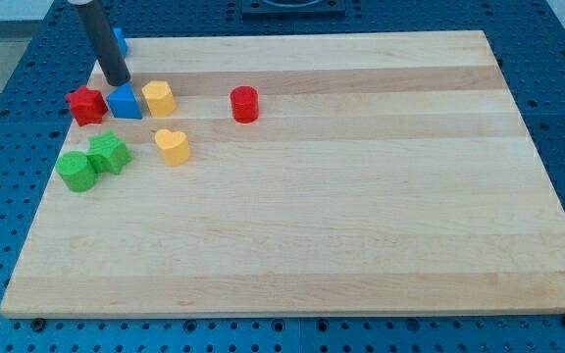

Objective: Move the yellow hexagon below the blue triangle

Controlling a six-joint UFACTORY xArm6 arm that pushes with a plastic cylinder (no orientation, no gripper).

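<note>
The yellow hexagon sits near the view's upper left, just right of the blue triangle and almost touching it. My tip is right above the blue triangle's upper edge, to the upper left of the yellow hexagon. A red star-like block lies just left of the blue triangle. A yellow heart-shaped block lies below the hexagon, to the lower right of the triangle.
A red cylinder stands right of the hexagon. Two green blocks lie below the red star-like block near the board's left edge. Another blue block is partly hidden behind the rod at the wooden board's top left corner.
</note>
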